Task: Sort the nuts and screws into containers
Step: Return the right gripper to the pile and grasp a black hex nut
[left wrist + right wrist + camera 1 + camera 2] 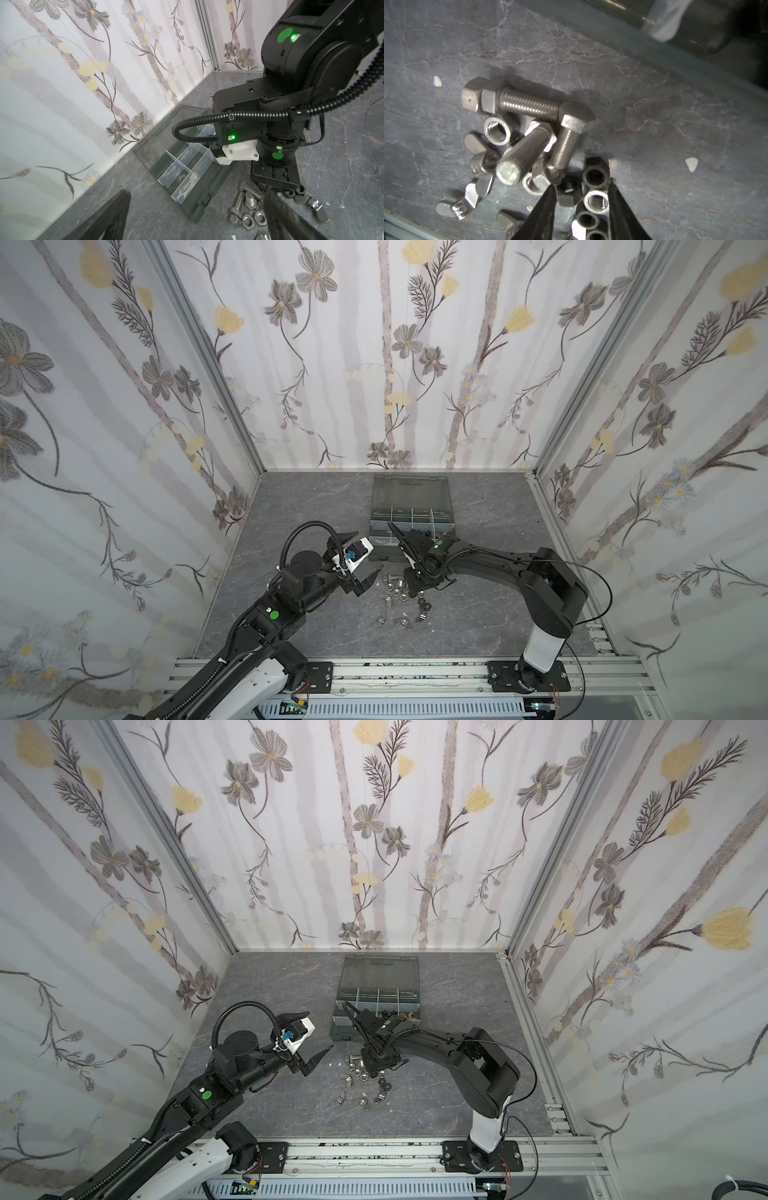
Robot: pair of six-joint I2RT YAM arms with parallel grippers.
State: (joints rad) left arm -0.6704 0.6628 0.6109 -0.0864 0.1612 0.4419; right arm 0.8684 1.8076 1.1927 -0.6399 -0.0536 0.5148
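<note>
Surroundings of the work area.
Grey marbled tabletop (654, 93) lies beneath the jaws of the right gripper (582, 184); one white speck (691, 164) near them, another well apart; floral walls (374, 344) stand beyond.

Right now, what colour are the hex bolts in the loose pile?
Silver, bare metal. The bolts show best in the right wrist view.

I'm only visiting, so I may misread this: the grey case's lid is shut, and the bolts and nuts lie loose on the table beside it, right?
Not quite. The lid is open, laid back toward the wall, as both top views show. The bolts and nuts do lie loose on the table beside the case.
</note>
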